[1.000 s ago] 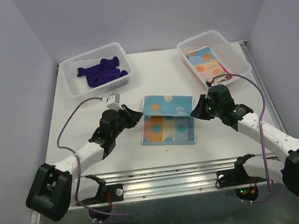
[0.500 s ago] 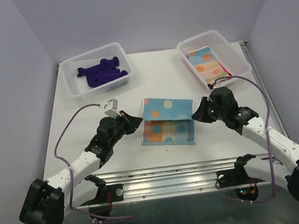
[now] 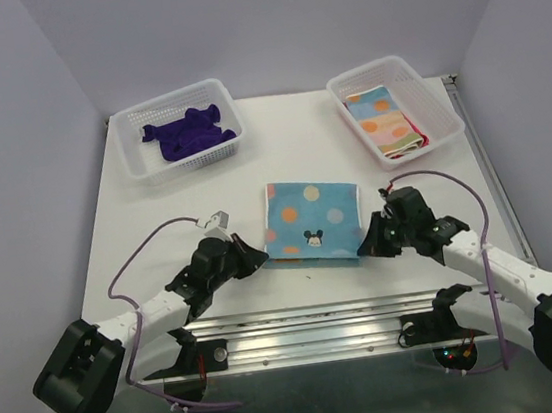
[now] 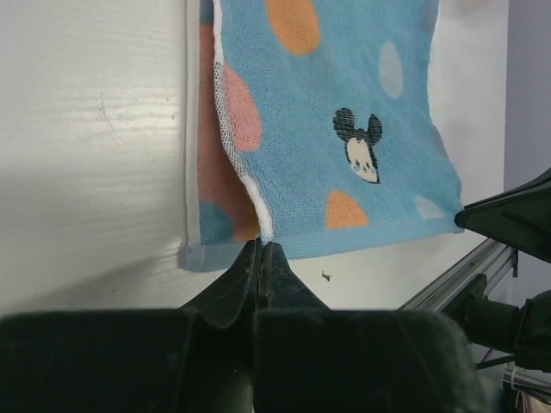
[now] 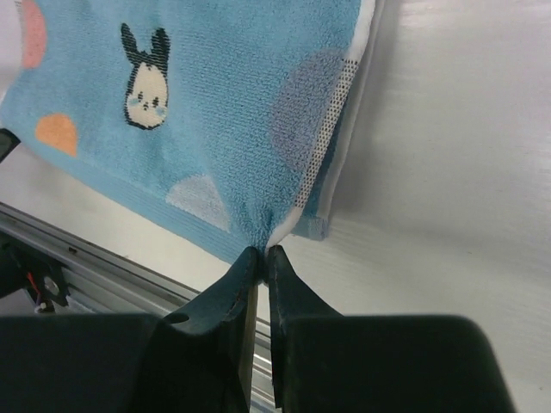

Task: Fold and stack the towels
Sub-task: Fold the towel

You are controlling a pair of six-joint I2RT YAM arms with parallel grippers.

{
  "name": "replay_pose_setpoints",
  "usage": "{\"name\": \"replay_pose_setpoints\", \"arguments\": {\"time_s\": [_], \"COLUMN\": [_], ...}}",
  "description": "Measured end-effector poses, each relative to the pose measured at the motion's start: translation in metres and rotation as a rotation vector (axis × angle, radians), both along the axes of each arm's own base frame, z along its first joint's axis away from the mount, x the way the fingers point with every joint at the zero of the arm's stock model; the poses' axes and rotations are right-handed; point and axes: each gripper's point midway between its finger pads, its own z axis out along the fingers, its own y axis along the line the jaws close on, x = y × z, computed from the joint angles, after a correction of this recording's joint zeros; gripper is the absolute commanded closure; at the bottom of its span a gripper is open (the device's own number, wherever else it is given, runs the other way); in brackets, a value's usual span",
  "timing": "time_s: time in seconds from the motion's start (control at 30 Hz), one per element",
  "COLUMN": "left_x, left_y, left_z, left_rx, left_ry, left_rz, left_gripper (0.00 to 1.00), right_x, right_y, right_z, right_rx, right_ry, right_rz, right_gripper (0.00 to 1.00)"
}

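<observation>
Surface: white table [image 3: 300,153], bare between the blue towel [image 3: 310,220] and the baskets, and at both sides.
Far corners: left basket [image 3: 190,165] holds a crumpled purple towel [image 3: 187,134]; right basket [image 3: 419,76] holds folded towels [image 3: 382,118].
Centre, near: blue towel doubled over, long axis left-right, fold far, free edge close to the rail [image 3: 319,314].
Left: left gripper [image 3: 259,259] clamped on the top layer's near-left corner.
Right: right gripper [image 3: 365,248] clamped on its near-right corner.
</observation>
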Motion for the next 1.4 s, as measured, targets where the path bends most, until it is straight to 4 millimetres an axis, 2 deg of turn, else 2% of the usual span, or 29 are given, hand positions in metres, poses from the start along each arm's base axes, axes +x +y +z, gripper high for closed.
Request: {"name": "replay_pose_setpoints", "arguments": {"time_s": [0.03, 0.1, 0.13, 0.17, 0.2, 0.23, 0.27, 0.3, 0.33, 0.37, 0.4, 0.5, 0.67, 0.73, 0.8, 0.9, 0.93, 1.03, 1.1, 1.3, 1.4], "left_x": [-0.002, -0.006, -0.007, -0.009, -0.01, -0.012, -0.014, -0.015, -0.017, -0.016, -0.014, -0.004, 0.01, 0.027, 0.053, 0.093, 0.105, 0.143, 0.158, 0.177, 0.184], "left_y": [0.0, 0.001, 0.001, 0.002, 0.003, 0.004, 0.005, 0.007, 0.008, 0.007, 0.005, 0.001, 0.01, 0.008, 0.002, -0.009, -0.013, -0.02, -0.02, -0.015, -0.016], "left_z": [-0.003, -0.014, -0.017, -0.023, -0.026, -0.03, -0.033, -0.035, -0.038, -0.036, -0.031, -0.005, 0.006, 0.021, 0.039, 0.059, 0.059, 0.048, 0.036, -0.014, -0.025], "left_rx": [0.003, 0.016, 0.022, 0.031, 0.037, 0.043, 0.05, 0.056, 0.057, 0.051, 0.042, 0.023, 0.102, 0.14, 0.197, 0.269, 0.292, 0.369, 0.41, 0.527, 0.548], "left_ry": [0.013, 0.053, 0.066, 0.089, 0.1, 0.122, 0.133, 0.146, 0.164, 0.166, 0.162, 0.109, 0.08, 0.039, -0.019, -0.09, -0.102, -0.101, -0.087, 0.001, 0.02], "left_rz": [-0.002, -0.002, -0.002, 0.001, 0.002, 0.009, 0.007, 0.013, 0.018, 0.02, 0.024, 0.036, 0.084, 0.1, 0.114, 0.124, 0.123, 0.115, 0.106, 0.067, 0.052], "left_gripper": [1.0, 0.91, 0.83, 0.69, 0.64, 0.53, 0.49, 0.45, 0.31, 0.06, 0.01, 0.01, 0.01, 0.01, 0.01, 0.02, 0.02, 0.07, 0.1, 0.17, 0.2], "right_x": [-0.002, -0.006, -0.007, -0.008, -0.011, -0.013, -0.018, -0.021, -0.022, -0.023, -0.022, -0.019, 0.003, 0.025, 0.047, 0.079, 0.092, 0.113, 0.124, 0.15, 0.161], "right_y": [0.0, 0.0, 0.001, 0.001, 0.001, 0.001, -0.001, -0.001, -0.002, -0.002, -0.003, -0.004, -0.011, -0.016, -0.019, -0.02, -0.019, -0.021, -0.023, -0.028, -0.031], "right_z": [-0.003, -0.007, -0.009, -0.01, -0.013, -0.015, -0.02, -0.021, -0.022, -0.02, -0.018, -0.011, 0.003, 0.011, 0.014, 0.015, 0.013, 0.005, -0.003, -0.018, -0.022], "right_rx": [0.001, 0.008, 0.012, 0.017, 0.018, 0.02, 0.019, 0.02, 0.019, 0.019, 0.021, 0.019, -0.025, -0.074, -0.126, -0.191, -0.216, -0.269, -0.31, -0.387, -0.422], "right_ry": [0.011, 0.023, 0.028, 0.032, 0.038, 0.048, 0.061, 0.069, 0.072, 0.066, 0.058, 0.017, -0.057, -0.093, -0.104, -0.122, -0.129, -0.135, -0.125, -0.13, -0.135], "right_rz": [0.0, 0.001, 0.002, 0.002, 0.004, 0.003, 0.007, 0.007, 0.008, 0.01, 0.009, 0.007, -0.053, -0.106, -0.152, -0.204, -0.221, -0.247, -0.262, -0.289, -0.302], "right_gripper": [0.85, 0.69, 0.63, 0.56, 0.51, 0.45, 0.34, 0.29, 0.25, 0.07, 0.0, 0.0, 0.0, 0.0, 0.0, 0.0, 0.0, 0.01, 0.02, 0.08, 0.11]}}
